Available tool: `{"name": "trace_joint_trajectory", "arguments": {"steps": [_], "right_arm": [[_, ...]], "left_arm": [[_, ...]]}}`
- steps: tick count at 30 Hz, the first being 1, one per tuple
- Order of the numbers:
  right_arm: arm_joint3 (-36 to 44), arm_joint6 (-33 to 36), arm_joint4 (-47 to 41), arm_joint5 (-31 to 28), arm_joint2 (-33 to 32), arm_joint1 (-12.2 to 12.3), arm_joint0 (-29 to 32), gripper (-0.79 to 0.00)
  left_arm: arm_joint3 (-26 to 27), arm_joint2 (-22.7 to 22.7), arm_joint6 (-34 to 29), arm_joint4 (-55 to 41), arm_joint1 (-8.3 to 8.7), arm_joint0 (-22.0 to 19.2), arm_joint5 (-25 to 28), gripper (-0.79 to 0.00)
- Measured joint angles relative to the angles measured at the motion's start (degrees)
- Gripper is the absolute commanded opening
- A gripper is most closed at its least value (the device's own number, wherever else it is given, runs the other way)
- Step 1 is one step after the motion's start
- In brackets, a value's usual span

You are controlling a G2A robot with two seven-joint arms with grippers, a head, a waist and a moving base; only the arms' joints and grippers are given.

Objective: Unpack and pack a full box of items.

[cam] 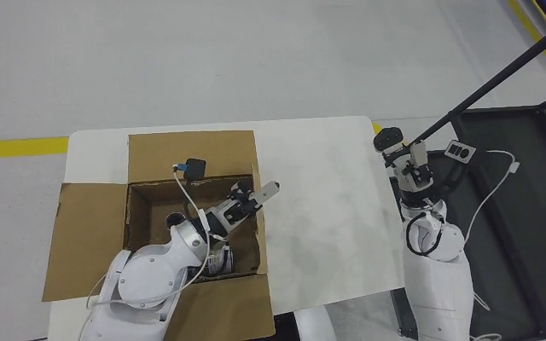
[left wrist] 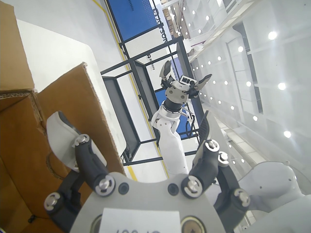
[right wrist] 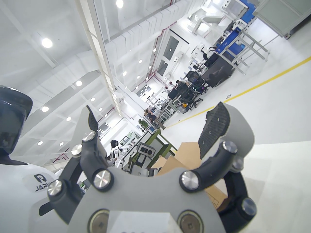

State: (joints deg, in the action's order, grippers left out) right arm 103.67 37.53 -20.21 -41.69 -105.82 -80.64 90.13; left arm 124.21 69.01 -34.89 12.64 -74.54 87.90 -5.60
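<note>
Box [cam: 92, 240] open, left tool [cam: 257, 193] splayed at its rim

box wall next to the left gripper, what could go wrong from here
1. The left gripper is open right at the right wall of the box and seems to straddle it. Closing or pulling could snag the cardboard and drag the box.
2. The right gripper sits open beside a black pole. Swinging in toward the table might clip it.
</note>
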Motion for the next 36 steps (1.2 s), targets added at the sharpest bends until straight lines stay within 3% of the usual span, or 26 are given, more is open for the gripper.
{"name": "trace_joint_trajectory", "arguments": {"steps": [14,36], "right_arm": [[-0.35,-0.02,-1.98,-0.02,-1.81,0.48,0.02,0.000],[-0.35,-0.02,-1.98,-0.02,-1.81,0.48,0.02,0.000]], "left_arm": [[-7.04,-8.46,3.53,1.02,-1.17,-7.93,-9.57,0.000],[-14.83,-18.22,4.61,2.95,-3.12,-17.80,-16.95,0.000]]}}
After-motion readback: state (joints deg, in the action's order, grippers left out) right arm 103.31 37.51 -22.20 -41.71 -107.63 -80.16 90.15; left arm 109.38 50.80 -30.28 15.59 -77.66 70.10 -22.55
